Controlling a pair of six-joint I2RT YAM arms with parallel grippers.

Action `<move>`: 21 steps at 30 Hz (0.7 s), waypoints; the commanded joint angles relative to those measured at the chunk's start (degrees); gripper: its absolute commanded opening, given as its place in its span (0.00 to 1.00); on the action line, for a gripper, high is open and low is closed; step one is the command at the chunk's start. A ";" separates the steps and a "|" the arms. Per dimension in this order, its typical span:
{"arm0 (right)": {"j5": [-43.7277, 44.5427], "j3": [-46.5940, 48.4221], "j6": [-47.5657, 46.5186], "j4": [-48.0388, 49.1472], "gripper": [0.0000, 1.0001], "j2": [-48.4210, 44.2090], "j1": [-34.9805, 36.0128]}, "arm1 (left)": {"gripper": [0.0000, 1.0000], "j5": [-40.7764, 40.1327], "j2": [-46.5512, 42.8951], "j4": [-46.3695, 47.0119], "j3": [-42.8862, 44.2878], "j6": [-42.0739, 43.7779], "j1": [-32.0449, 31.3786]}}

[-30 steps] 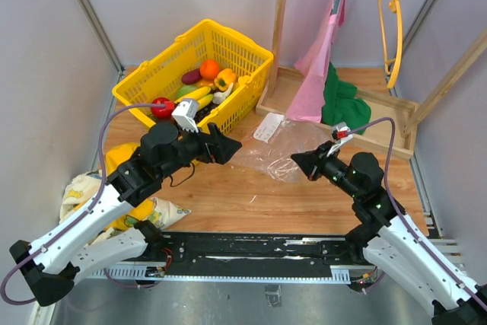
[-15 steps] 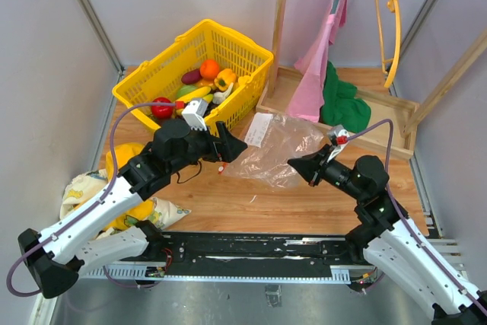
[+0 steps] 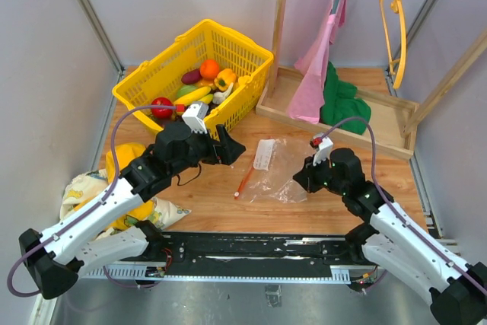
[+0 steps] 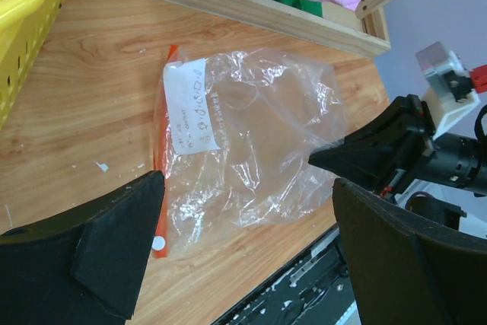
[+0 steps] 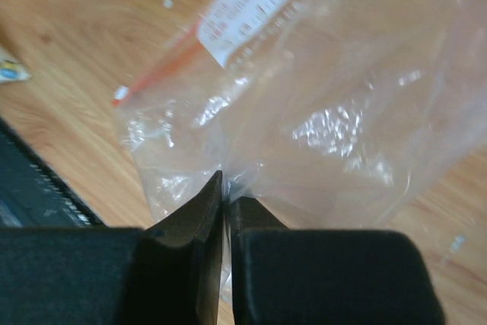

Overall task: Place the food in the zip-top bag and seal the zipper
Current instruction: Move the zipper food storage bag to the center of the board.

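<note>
Crinkly clear plastic: the zip-top bag (image 3: 275, 170) is held up at its right side over the wooden bench (image 3: 205, 205), centre of the top view, between the two arms. The zipper (image 3: 243, 182), a thin red strip, runs along its left edge. A white label (image 3: 263, 154) with handwriting sits just beside the strip at its upper end.

Right claw (image 5: 224, 188): fingers together, clamped on a pinch of the bag's lower right edge. Film bunches at the tips.

Left claw (image 4: 247, 195): fingers wide apart, above the bag's left side, not touching it.

Yellow mesh basket (image 3: 255, 74), upper left of the top view, well apart from the bag. It holds a red apple (image 3: 161, 107), an orange (image 3: 209, 68), a yellow-orange pepper (image 3: 224, 79), a banana (image 3: 194, 95) and a dark purple piece (image 3: 190, 77).

Upper right: a wooden tray (image 3: 380, 123) holding a green cloth (image 3: 342, 104); a pink cloth (image 3: 312, 74) and a yellow hanger (image 3: 396, 28) hang above it.

Lower left: yellow-patterned cloth bundle (image 3: 80, 186), partly under the left arm.
</note>
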 commanded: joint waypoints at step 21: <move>39.27 21.17 2.68 -31.11 0.47 17.13 -0.30 | 0.96 -5.41 -2.84 -0.64 -0.78 3.19 0.26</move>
